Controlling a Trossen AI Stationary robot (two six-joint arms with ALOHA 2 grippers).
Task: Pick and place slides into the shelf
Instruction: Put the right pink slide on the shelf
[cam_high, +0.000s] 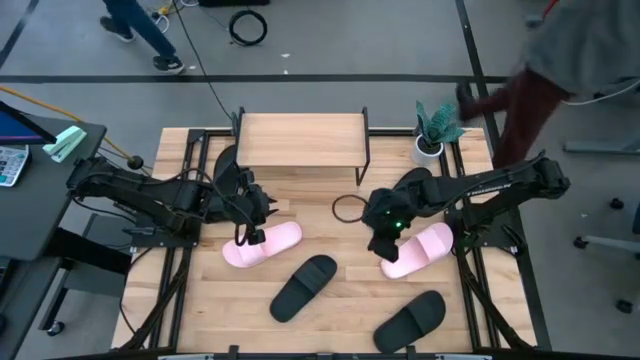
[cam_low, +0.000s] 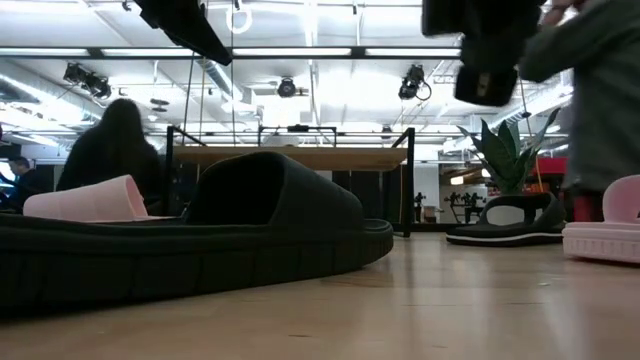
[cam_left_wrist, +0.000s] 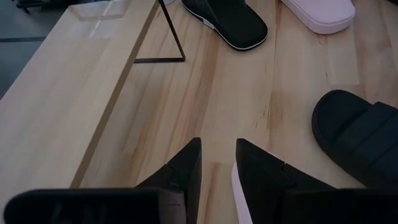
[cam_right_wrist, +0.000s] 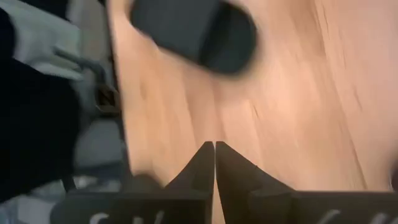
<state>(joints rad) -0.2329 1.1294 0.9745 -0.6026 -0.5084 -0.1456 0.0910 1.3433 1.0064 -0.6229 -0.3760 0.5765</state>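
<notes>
Wooden surface (cam_high: 330, 320), shelf (cam_high: 300, 138) at far edge, top bare. Left end effector (cam_high: 245, 236) in front of shelf, parted over pink slide (cam_high: 262, 244). Right end effector (cam_high: 388, 251) clenched, empty, at second pink slide (cam_high: 420, 249). Two black slides (cam_high: 304, 287) nearer front edge, open wood between.

The shelf (cam_high: 300, 133) stands at the bench's (cam_high: 200, 300) far edge, its plank top bare. A potted plant (cam_high: 432, 132) blocks the far right corner. Two pink slides (cam_high: 262, 244) (cam_high: 420, 250) and both arms crowd the middle band in front of the shelf. Two black slides (cam_high: 304, 287) (cam_high: 411, 320) lie nearer the near edge, with open wood between them and at the near left corner.
</notes>
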